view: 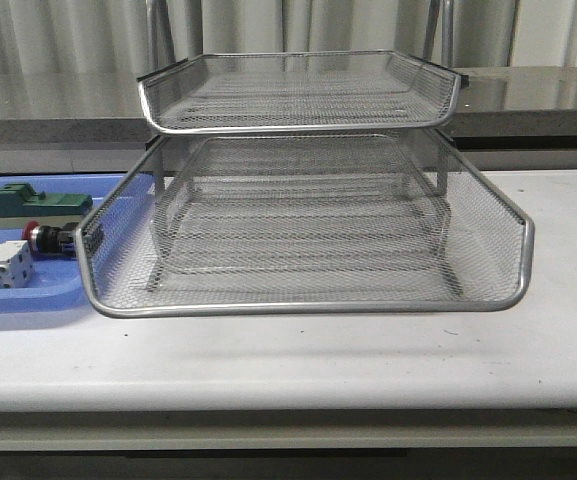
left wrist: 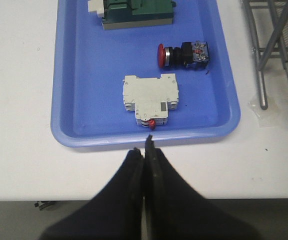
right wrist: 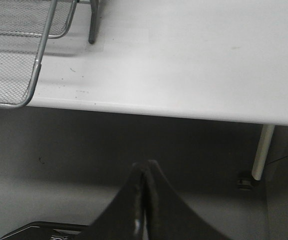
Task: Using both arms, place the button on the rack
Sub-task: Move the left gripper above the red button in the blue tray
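A: Nearest first. Left gripper [left wrist: 144, 150]: black fingers pressed together, nothing between them, poised at the near rim of the flat blue plastic tray [left wrist: 69, 75]. Right gripper [right wrist: 144, 172]: also pressed together and empty, hanging out past the edge of the white table [right wrist: 193, 60], well apart from everything.

B: Why is the left parked there?

A: Judgement: it is the arm on the tray's side, so the pick falls to it. The small push-button with red cap, black body and clear rear block [left wrist: 183, 54] lies on its side in the tray, beyond the white circuit breaker [left wrist: 150, 98], apart from it.

B: And further back?

A: The green-and-cream block [left wrist: 136, 11], then the silver two-tier wire mesh rack [view: 308, 230] just beside the tray. No tier holds anything.
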Controlling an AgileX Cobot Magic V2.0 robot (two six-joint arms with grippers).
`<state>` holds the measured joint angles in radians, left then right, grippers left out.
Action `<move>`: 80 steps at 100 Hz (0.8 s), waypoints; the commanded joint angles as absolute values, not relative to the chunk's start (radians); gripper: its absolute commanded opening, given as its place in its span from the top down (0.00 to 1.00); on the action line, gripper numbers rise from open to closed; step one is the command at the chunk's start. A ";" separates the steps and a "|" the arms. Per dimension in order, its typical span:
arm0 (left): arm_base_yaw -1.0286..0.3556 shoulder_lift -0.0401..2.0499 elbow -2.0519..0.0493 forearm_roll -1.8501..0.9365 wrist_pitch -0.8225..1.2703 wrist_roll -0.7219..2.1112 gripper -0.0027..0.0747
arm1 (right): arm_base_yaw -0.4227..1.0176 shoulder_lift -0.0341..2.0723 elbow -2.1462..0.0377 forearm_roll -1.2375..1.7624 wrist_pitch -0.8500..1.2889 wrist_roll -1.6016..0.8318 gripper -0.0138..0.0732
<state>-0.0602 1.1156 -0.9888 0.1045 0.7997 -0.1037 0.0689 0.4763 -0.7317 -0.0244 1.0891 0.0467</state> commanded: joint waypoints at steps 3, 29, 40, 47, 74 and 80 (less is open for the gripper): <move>-0.058 1.174 -1.049 0.139 0.754 -0.106 0.99 | 0.063 0.483 -0.767 -0.035 1.039 0.046 0.92; -0.058 1.268 -1.070 0.156 0.754 -0.076 0.86 | 0.063 0.483 -0.767 -0.035 1.039 0.046 0.92; -0.058 1.268 -1.070 0.156 0.754 -0.076 0.55 | 0.063 0.483 -0.767 -0.035 1.039 0.046 0.92; -0.058 1.268 -1.070 0.156 0.754 -0.076 0.37 | 0.063 0.483 -0.767 -0.035 1.039 0.046 0.92; -0.058 1.268 -1.070 0.146 0.750 -0.076 0.17 | 0.063 0.483 -0.767 -0.035 1.039 0.046 0.92; -0.058 1.268 -1.070 0.136 0.744 -0.076 0.17 | 0.063 0.483 -0.767 -0.035 1.039 0.046 0.92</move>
